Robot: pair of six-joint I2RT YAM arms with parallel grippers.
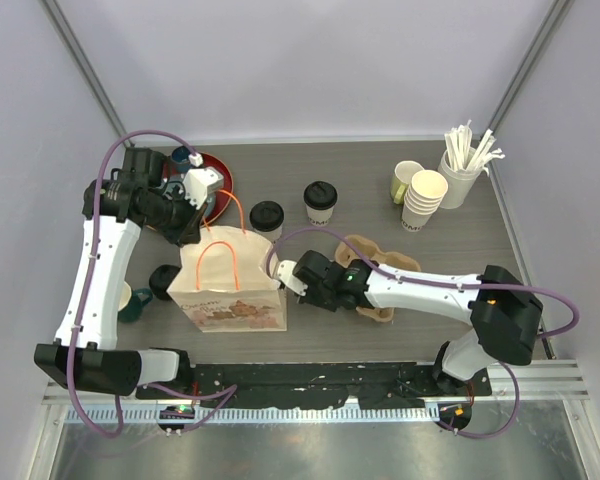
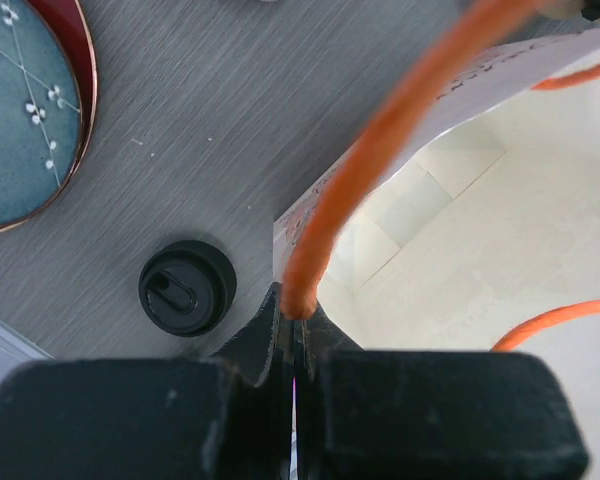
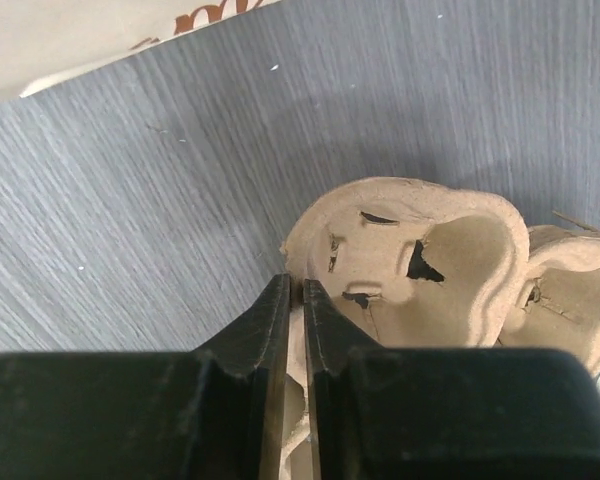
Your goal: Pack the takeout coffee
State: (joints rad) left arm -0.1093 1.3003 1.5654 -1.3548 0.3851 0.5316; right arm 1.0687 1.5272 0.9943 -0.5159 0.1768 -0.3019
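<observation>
item: left gripper point(image 2: 295, 318). state: jaws closed tight on the orange handle point(image 2: 380, 150) of the paper bag point(image 1: 230, 292), holding that side up so the mouth gapes; bag inside looks bare.

item: right gripper point(image 3: 295, 300). state: jaws narrow, w/ the thin wall of the pulp carrier point(image 3: 420, 255) between them, looks pinched. carrier sits on the table just right of the bag, cups' wells unfilled.

item: takeout coffee, qty 2. lidded cup a point(image 1: 267, 218) stands upright just behind the bag, close to the raised handle. lidded cup b point(image 1: 320, 202) upright, a bit further right, apart from a. neither in carrier nor in bag.

misc: round black lid-like piece point(image 2: 187, 288) on table left of bag; dark red plate point(image 2: 75, 150) beyond it; stack of bare cups point(image 1: 425, 202), mug point(image 1: 405, 181), stick holder point(image 1: 460, 180) far right, all well apart from the work.

risks, my guess:
- bag stands on the table, held at one side only; a pull sideways could tip or fold it, shutting the mouth.
- bag or left arm swinging back could knock cup a over, lid may pop, spill.
- pulp wall is thin; lifting by that one edge could tear it or let it swing.
- carrier going in w/out cups leaves the coffee unpacked.
</observation>
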